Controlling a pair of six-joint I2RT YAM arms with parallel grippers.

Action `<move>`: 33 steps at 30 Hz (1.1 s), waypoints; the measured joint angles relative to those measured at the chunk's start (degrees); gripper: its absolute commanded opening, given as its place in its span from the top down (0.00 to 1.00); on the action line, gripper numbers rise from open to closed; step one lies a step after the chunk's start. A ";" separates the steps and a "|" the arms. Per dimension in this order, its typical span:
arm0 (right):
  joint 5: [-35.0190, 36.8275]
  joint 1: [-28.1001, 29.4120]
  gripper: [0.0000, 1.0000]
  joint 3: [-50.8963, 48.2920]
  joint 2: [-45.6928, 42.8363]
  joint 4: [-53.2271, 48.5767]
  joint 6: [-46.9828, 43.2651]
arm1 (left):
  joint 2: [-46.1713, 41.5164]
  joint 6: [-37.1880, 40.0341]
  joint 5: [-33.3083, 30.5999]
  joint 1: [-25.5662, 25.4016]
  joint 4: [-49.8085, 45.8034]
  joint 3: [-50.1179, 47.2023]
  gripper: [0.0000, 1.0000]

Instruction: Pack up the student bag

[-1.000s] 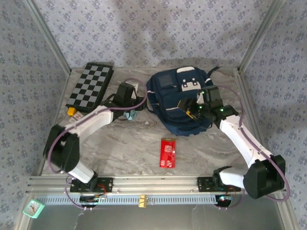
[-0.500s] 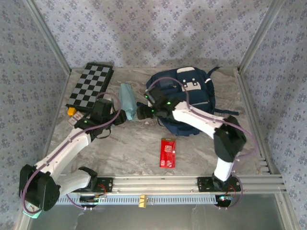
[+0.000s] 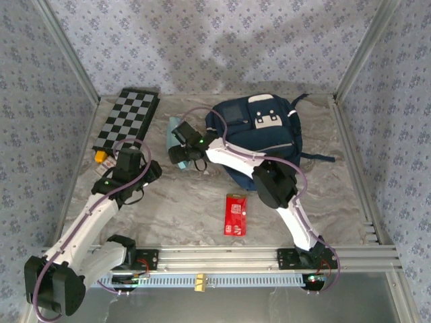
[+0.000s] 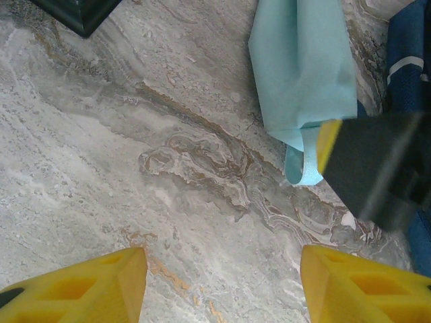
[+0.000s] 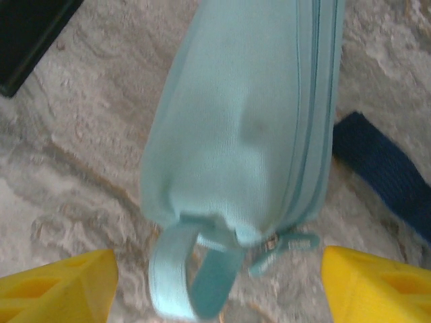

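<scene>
While bag [image 3: 266, 131] lies flat at back right of table [image 3: 188, 202], teal pouch [image 5: 249, 121] just left of it, right claw [image 5: 219, 286] over pouch's looped end, jaws spread, nothing held, bag to its right, left claw [image 4: 225, 289] farther left, spread, empty.

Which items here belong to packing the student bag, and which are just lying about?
Job: student bag; light-blue pouch under the open right gripper; probably the red packet.
Likely lying about: chessboard; small orange item beside it; small green clock beyond the table's near edge.
</scene>
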 measured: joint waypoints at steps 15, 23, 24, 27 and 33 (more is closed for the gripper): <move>-1.55 -1.68 0.87 9.35 9.05 -0.24 -1.22 | 0.11 0.02 0.46 0.26 -0.90 0.00 0.38; -1.75 -0.22 1.00 3.45 0.94 -1.88 -2.73 | 0.11 0.94 0.63 0.37 -3.04 1.62 0.38; -1.75 -0.11 1.00 1.11 -1.88 -1.77 -2.73 | 0.11 1.33 0.61 0.37 -3.45 2.36 0.38; -1.75 -0.02 1.00 -6.29 -11.76 -1.66 -2.62 | 0.11 2.99 0.87 0.37 -3.93 5.05 0.38; -0.81 -2.64 1.00 -23.67 -35.63 -1.90 -0.07 | 1.44 7.10 4.11 -0.22 -3.58 8.07 0.38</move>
